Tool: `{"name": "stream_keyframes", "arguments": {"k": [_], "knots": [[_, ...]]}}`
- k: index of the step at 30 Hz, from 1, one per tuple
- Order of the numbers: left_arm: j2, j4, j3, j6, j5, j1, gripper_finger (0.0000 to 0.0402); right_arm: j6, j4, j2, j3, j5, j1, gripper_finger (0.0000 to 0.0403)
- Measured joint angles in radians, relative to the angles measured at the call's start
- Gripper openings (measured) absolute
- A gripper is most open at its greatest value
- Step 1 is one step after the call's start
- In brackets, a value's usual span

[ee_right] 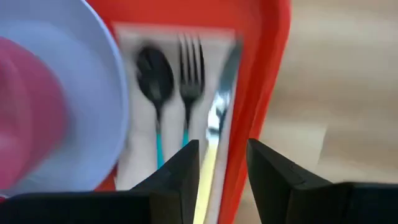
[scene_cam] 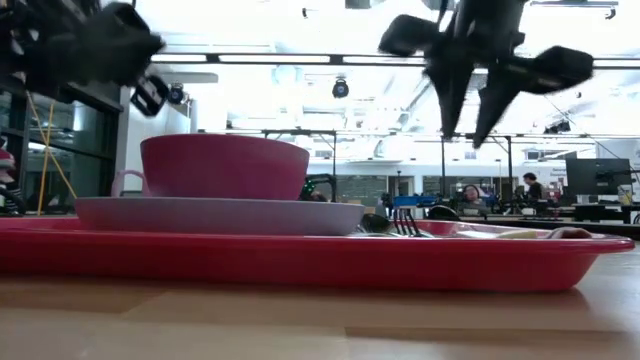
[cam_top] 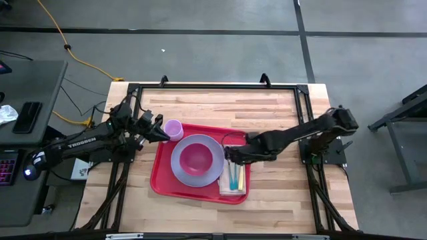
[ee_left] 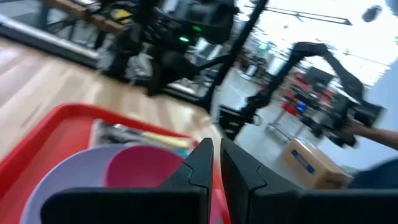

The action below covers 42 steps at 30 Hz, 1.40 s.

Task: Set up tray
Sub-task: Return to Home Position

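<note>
On the wooden table [cam_top: 200,100], a red tray [cam_top: 160,181] holds plate [cam_top: 179,170], bowl [cam_top: 197,159] and cutlery [cam_top: 235,177]; right gripper [cam_top: 229,155] hovers slightly parted, left gripper [cam_top: 165,135] nearly closed.

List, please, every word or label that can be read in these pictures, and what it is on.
"TROSSEN": white letters on the left arm.
Blue label on the cardboard box: too blurred to read.
Nothing else can be read.

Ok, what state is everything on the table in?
tray: loaded, flat.
bowl: upright, empty.
plate: under bowl.
cup: upright beside plate.
napkin: flat on tray.
spoon: lying on napkin.
fork: lying on napkin.
knife: lying on napkin.
left tool: shut, beside cup.
right tool: open, above knife.
</note>
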Motion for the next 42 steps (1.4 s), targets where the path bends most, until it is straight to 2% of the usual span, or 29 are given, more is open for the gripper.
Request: {"name": "stream_keyframes", "arguments": {"k": [4,10,12,15,19,21,26,29,36,42], "knots": [[0.0,0.0,0.051,-0.001,0.082,0.0,0.0062,-0.131,-0.036,-0.089,0.0,0.204,0.012,0.011],[0.0,-0.002,0.138,-0.003,0.18,0.0,0.0062,-0.352,-0.053,-0.208,0.0,0.412,0.013,0.011],[0.0,-0.002,0.162,-0.012,0.193,0.0,0.0062,-0.415,-0.084,-0.251,0.0,0.433,0.013,0.011],[0.0,-0.001,0.194,-0.076,0.186,0.0,0.0062,-0.415,-0.157,-0.316,0.0,0.448,0.013,0.011],[0.0,-0.002,0.215,-0.219,0.172,0.0,0.0062,-0.42,-0.24,-0.399,0.0,0.521,0.02,0.011],[0.0,-0.002,0.22,-0.239,0.163,0.0,0.0062,-0.453,-0.263,-0.436,0.0,0.565,0.029,0.011],[-0.025,-0.002,0.224,-0.233,0.134,0.0,0.0062,-0.551,-0.294,-0.509,0.0,0.661,0.076,0.011],[-0.058,-0.001,0.224,-0.191,0.131,0.0,0.0062,-0.553,-0.336,-0.541,0.0,0.722,0.114,0.011],[-0.182,0.036,0.225,-0.127,0.116,0.0,0.0062,-0.559,-0.379,-0.601,0.0,0.782,0.186,0.011],[-0.284,-0.041,0.244,0.003,0.093,0.0,0.0062,-0.574,-0.408,-0.656,0.0,0.82,0.225,0.011]]}}
